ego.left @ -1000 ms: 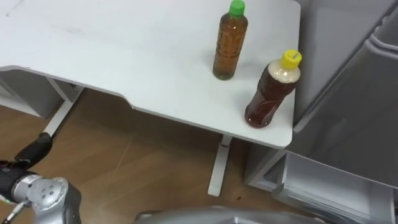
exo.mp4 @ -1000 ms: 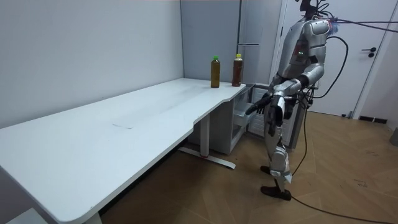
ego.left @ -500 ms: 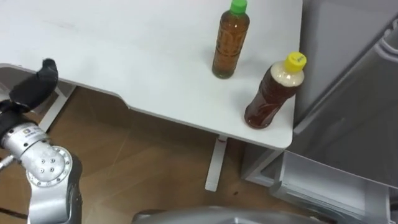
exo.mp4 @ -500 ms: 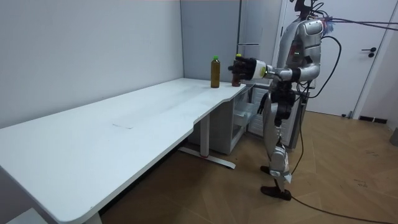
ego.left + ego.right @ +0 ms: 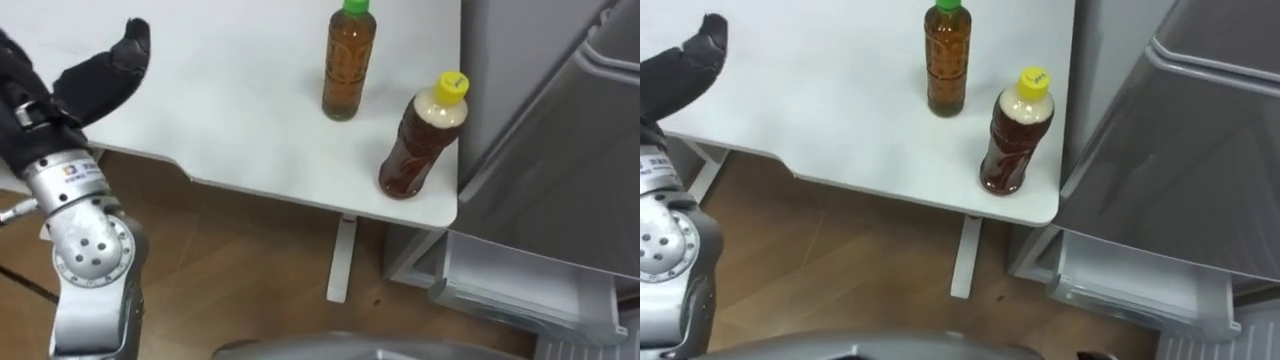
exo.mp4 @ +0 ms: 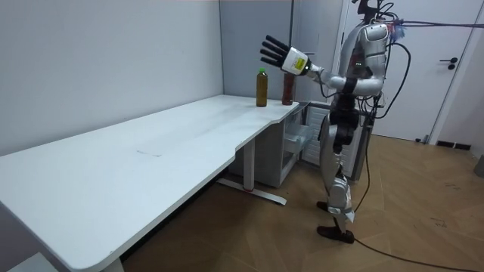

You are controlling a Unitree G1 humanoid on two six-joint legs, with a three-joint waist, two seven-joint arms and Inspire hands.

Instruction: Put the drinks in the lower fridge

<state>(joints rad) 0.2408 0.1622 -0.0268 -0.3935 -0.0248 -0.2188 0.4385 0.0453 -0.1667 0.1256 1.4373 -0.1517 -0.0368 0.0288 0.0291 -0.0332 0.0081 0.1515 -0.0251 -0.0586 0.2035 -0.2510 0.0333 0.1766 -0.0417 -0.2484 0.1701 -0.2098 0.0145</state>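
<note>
Nothing stowed yet: the green-capped bottle (image 5: 345, 65) and yellow-capped bottle (image 5: 415, 140) stand on the tabletop (image 5: 230, 110); the left hand (image 5: 90, 85) hovers, fingers (image 5: 133, 40) spread (holding nothing).

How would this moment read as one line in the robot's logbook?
left robot hand: open, empty, above table | green-capped bottle, yellow-capped bottle: upright on table | fridge drawer: open

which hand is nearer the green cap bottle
Left. The left hand is raised open over the table, left of the green-capped bottle; the right arm seems down by the body, back from the table.
</note>
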